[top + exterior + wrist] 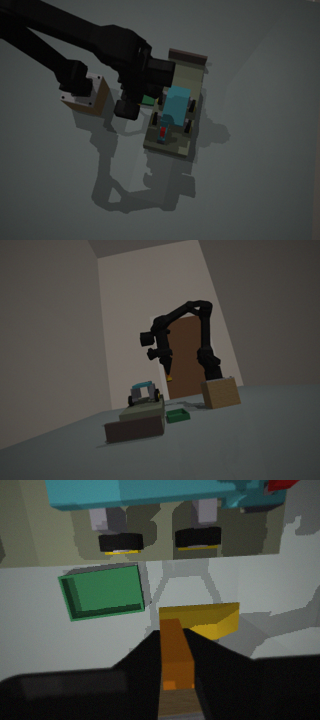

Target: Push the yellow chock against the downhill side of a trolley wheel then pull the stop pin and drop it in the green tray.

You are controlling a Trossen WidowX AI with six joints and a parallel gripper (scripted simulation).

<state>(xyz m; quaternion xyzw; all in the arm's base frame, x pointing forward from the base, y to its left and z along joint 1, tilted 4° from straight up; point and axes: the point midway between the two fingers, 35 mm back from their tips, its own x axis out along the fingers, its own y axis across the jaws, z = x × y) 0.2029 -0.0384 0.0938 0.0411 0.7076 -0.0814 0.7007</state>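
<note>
My gripper (171, 635) (168, 373) is shut on the orange handle (176, 655) of the yellow chock (210, 617) (169, 378) and holds it in the air, well above the floor. It hangs over the floor beside the green tray (102, 597) (147, 100) (177, 415), next to the ramp (180, 148) (144, 413) (45, 535). The teal trolley (177, 104) (143, 391) (150, 492) stands on the ramp with two black wheels (121, 542) facing me. The red-headed stop pin (162, 131) (280, 484) sits at the trolley's uphill end. In the overhead view my arm hides the chock.
A brown end board (187, 55) (134, 431) closes the ramp's low end. The arm stands on a wooden pedestal (99, 95) (221, 395) on the far side of the tray from the ramp.
</note>
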